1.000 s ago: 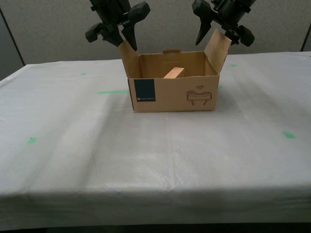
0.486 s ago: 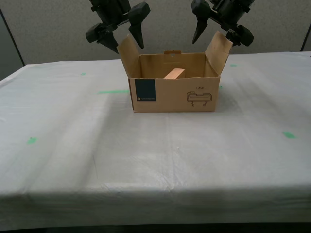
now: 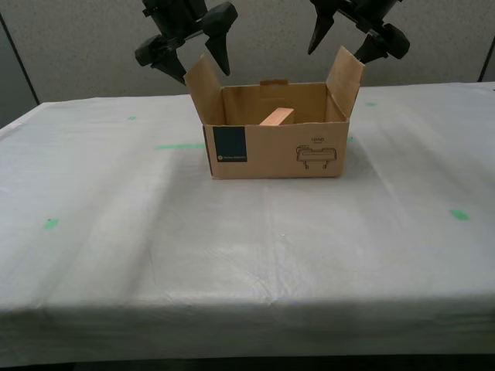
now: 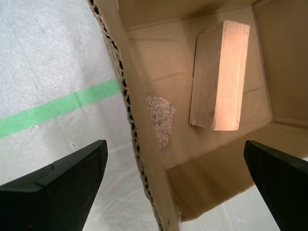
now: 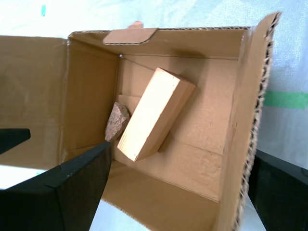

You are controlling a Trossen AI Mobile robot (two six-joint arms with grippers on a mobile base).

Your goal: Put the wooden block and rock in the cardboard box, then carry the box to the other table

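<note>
The cardboard box is seen set down on the cloth-covered table, its blue label on the wall facing the exterior camera. This looks like the delivery table, going by the wrinkled cloth and the green tape strip running just beside the box, so the carry is judged to be at its end.

Two side flaps are stood up from the box, and that is why the arms are placed as they are. My second gripper is hung over the flap on the label side of the box. Its fingers are spread wide, with the flap's edge passing between them and touched by neither. My first gripper is poised the same way above the opposite flap, jaws well apart and nothing clamped. The flaps were probably the carrying handles. With both grippers empty, the box is borne by the table alone.

Now the contents. The wooden block is seen inside the box, laid at a slant across the floor with one end raised toward the back wall, where the handle tab sits. The rock is tucked on the box floor just beside the block's lower end, near the wall under my second gripper. It is partly hidden by that flap in the second wrist view, and from the exterior view it cannot be seen at all. Nothing else is found in the box.
</note>
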